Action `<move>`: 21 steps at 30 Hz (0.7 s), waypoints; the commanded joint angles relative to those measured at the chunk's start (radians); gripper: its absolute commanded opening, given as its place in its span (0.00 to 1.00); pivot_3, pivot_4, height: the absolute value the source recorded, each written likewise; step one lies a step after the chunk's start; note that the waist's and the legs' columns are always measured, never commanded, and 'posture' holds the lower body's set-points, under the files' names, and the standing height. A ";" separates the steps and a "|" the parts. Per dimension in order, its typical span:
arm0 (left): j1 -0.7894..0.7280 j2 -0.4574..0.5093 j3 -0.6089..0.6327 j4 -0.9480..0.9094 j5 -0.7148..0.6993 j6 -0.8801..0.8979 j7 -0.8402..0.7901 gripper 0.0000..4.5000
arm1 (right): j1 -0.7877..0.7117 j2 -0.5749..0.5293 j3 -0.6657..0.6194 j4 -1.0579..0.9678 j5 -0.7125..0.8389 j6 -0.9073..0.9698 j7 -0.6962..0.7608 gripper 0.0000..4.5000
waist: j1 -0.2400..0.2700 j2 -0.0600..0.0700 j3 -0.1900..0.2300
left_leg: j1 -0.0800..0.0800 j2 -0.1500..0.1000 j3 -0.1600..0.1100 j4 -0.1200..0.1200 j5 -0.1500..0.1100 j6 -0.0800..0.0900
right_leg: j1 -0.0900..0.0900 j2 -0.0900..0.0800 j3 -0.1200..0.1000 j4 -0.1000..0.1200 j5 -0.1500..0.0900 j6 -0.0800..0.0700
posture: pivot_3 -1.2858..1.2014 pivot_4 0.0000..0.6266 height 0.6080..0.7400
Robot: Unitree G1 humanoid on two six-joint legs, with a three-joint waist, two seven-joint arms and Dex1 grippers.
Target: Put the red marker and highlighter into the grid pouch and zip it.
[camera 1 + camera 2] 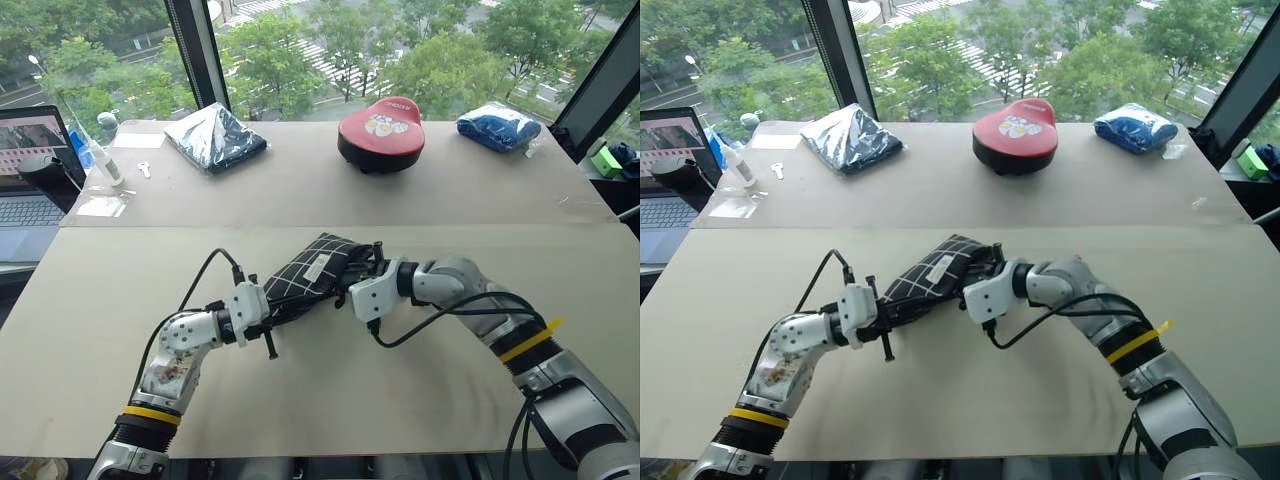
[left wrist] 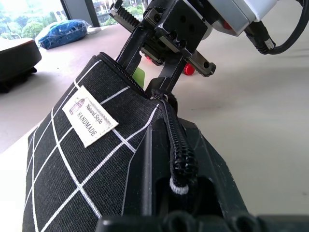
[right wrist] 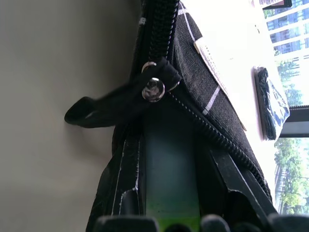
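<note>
Left gripper (image 1: pixel 262 318) clamped shut on near end of grid pouch (image 1: pixel 312 275), lifted off table (image 1: pixel 400 400). Right gripper (image 1: pixel 368 268) at far, unzipped end, fingers part-open around highlighter (image 3: pixel 171 169) going into mouth beside zipper pull cord (image 3: pixel 104 107). Red marker's cap (image 2: pixel 189 69) glimpsed behind right gripper

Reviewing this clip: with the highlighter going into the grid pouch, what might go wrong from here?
The highlighter sits between the right gripper's fingers right at the mouth of the grid pouch; it may catch on the zipper pull lying across the opening. The left gripper pinches only the pouch's closed zipper end, so a push might twist or tug the pouch loose. A red object, possibly the marker, seems to lie outside the pouch and risks being forgotten.
</note>
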 commanded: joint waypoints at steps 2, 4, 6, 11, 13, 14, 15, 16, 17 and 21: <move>-0.004 -0.002 0.018 -0.049 -0.028 -0.015 0.003 0.00 | -0.025 -0.026 -0.040 0.040 -0.037 -0.032 -0.046 0.23 | 0.001 0.000 0.000 | 0.000 0.000 0.000 0.000 0.000 0.000 | 0.000 0.000 0.000 0.000 0.000 0.000 | 0.52 0.24 1.00; -0.005 0.000 0.017 -0.054 -0.032 -0.006 0.004 0.00 | -0.019 -0.054 -0.033 0.030 -0.069 -0.046 -0.045 0.23 | 0.000 0.000 0.000 | 0.000 0.000 0.000 0.000 0.000 0.000 | 0.000 0.000 0.000 0.000 0.000 0.000 | 0.52 0.24 1.00; -0.013 0.000 0.018 -0.059 -0.038 0.007 0.006 0.00 | -0.004 -0.082 -0.045 0.006 -0.068 -0.016 -0.014 0.23 | 0.001 0.000 0.000 | 0.000 0.000 0.000 0.000 0.000 0.000 | 0.000 0.000 0.000 0.000 0.000 0.000 | 0.52 0.24 1.00; -0.019 0.002 0.020 -0.066 -0.043 0.023 0.008 0.00 | 0.014 -0.107 -0.081 -0.067 -0.013 0.058 0.065 0.23 | 0.001 0.000 0.000 | 0.000 0.000 0.000 0.000 0.000 0.000 | 0.001 0.000 0.000 0.000 0.000 0.000 | 0.52 0.24 1.00; -0.023 0.002 0.020 -0.067 -0.045 0.029 0.007 0.00 | 0.012 -0.101 -0.089 -0.108 -0.003 0.082 0.088 0.23 | 0.001 0.000 0.000 | 0.000 0.001 0.000 0.000 0.000 0.000 | 0.000 0.000 0.000 0.000 0.000 0.000 | 0.52 0.24 1.00; -0.025 0.002 0.020 -0.067 -0.045 0.031 0.007 0.00 | 0.013 -0.099 -0.090 -0.122 0.000 0.089 0.097 0.23 | 0.001 0.000 0.000 | 0.000 0.001 0.000 0.000 0.000 0.000 | 0.000 0.000 0.000 0.000 0.000 0.000 | 0.52 0.24 1.00; -0.028 0.002 0.020 -0.067 -0.046 0.034 0.007 0.00 | 0.015 -0.097 -0.091 -0.140 0.003 0.099 0.110 0.23 | 0.001 0.000 0.000 | 0.000 0.001 0.000 0.000 0.000 0.000 | 0.000 0.000 0.000 0.000 0.000 0.000 | 0.52 0.24 1.00; -0.031 0.001 0.020 -0.067 -0.046 0.036 0.007 0.00 | 0.018 -0.094 -0.092 -0.160 0.010 0.109 0.122 0.23 | 0.001 0.000 0.000 | 0.000 0.001 0.000 0.000 0.000 0.000 | 0.000 0.000 0.000 0.000 0.000 0.000 | 0.52 0.24 1.00; -0.033 0.000 0.021 -0.066 -0.046 0.039 0.006 0.00 | 0.020 -0.091 -0.093 -0.173 0.013 0.117 0.131 0.23 | 0.001 0.000 0.000 | 0.000 0.001 0.000 0.000 0.000 0.000 | 0.000 0.000 0.000 0.000 0.000 0.000 | 0.52 0.24 1.00; -0.051 -0.008 0.020 -0.062 -0.047 0.048 0.010 0.00 | 0.040 -0.035 -0.100 -0.231 0.055 0.169 0.145 0.23 | 0.002 0.000 0.000 | 0.000 0.001 0.000 0.000 0.000 0.000 | 0.000 0.000 0.000 0.000 0.000 0.000 | 0.52 0.24 1.00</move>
